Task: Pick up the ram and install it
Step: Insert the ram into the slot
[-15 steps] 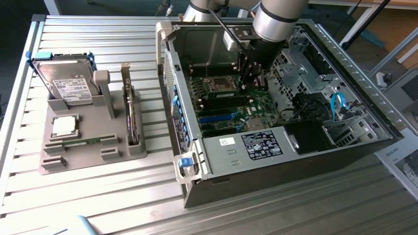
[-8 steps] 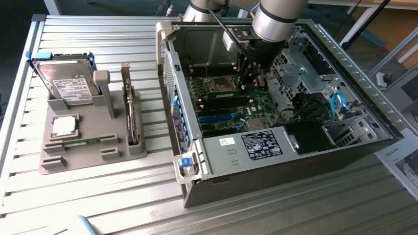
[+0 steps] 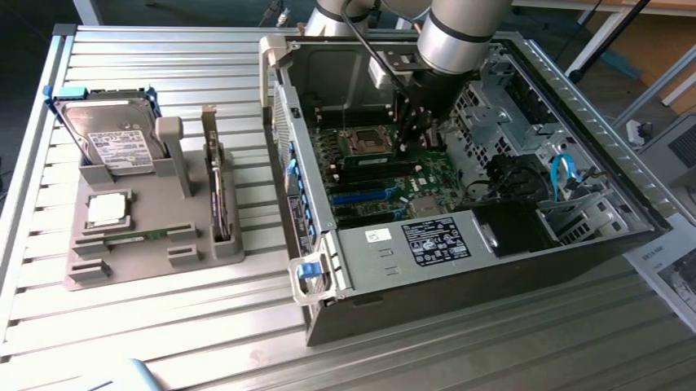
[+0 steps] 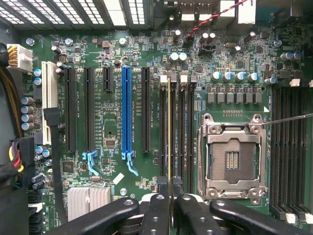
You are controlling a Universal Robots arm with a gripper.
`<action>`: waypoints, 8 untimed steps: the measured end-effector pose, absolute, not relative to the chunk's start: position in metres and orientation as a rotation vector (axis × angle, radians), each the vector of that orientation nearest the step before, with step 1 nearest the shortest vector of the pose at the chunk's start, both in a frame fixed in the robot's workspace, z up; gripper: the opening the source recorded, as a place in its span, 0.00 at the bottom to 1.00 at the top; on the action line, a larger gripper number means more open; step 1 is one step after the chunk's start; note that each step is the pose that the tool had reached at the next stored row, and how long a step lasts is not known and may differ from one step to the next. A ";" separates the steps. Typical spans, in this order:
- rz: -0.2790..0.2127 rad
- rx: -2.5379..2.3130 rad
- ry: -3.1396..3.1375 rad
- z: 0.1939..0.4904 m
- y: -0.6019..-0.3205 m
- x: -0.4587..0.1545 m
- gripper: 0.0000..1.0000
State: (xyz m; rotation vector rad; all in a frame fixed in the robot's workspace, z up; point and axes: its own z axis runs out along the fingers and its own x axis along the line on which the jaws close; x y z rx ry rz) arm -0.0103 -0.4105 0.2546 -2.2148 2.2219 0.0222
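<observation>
Up close, we're clamping the ram (image 4: 169, 132) edge-on in our gripper (image 4: 171, 198), along the slots (image 4: 181, 137) beside the CPU socket (image 4: 234, 156).

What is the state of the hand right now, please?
Hand: closed on the ram stick, held edge-on at the memory slots.

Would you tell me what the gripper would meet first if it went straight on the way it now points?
Probably the memory slots on the motherboard, beside the empty processor socket. The gripper is shut on the ram, edge-on over them, so the ram would touch first; which slot is unclear.
</observation>
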 end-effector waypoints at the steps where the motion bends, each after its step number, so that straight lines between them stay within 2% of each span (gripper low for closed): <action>1: 0.022 -2.215 2.222 0.254 -0.411 -0.010 0.12; 8: 0.022 -2.215 2.222 0.253 -0.410 -0.010 0.12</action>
